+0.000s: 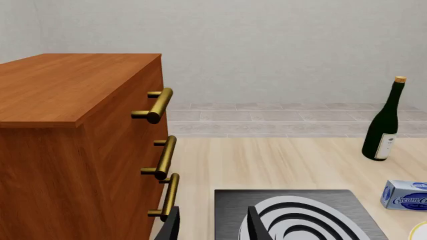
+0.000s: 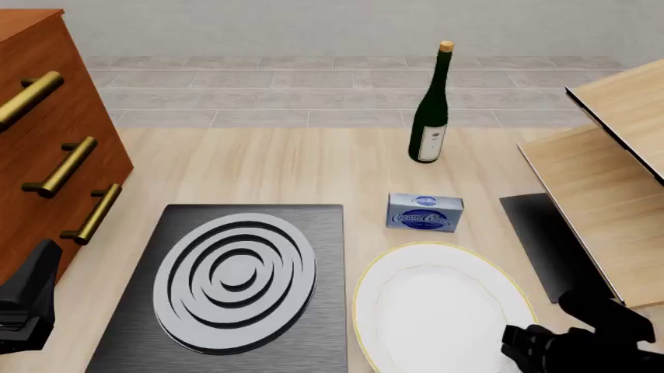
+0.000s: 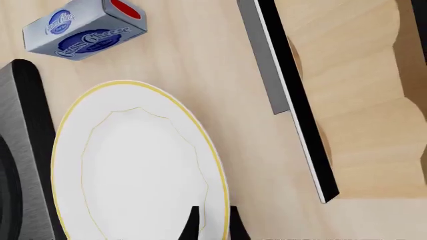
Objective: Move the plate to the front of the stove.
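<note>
Plate (image 2: 441,311) is seen on the table at 3 o'clock of the stove (image 2: 233,284) — rim pinched by right gripper (image 3: 212,222). Left gripper (image 1: 212,225) — fingers spread, nothing held.

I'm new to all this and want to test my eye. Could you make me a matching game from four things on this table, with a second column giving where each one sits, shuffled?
Things:
1. plate
2. wine bottle
3. cream cheese box
4. stove

Places (front view):
A. far side of the table, standing upright
B. left of the plate, beside the wooden drawer cabinet
C. near edge, right of the stove, by the right gripper
D. between the bottle and the plate

Pairs: 1-C, 2-A, 3-D, 4-B
</note>
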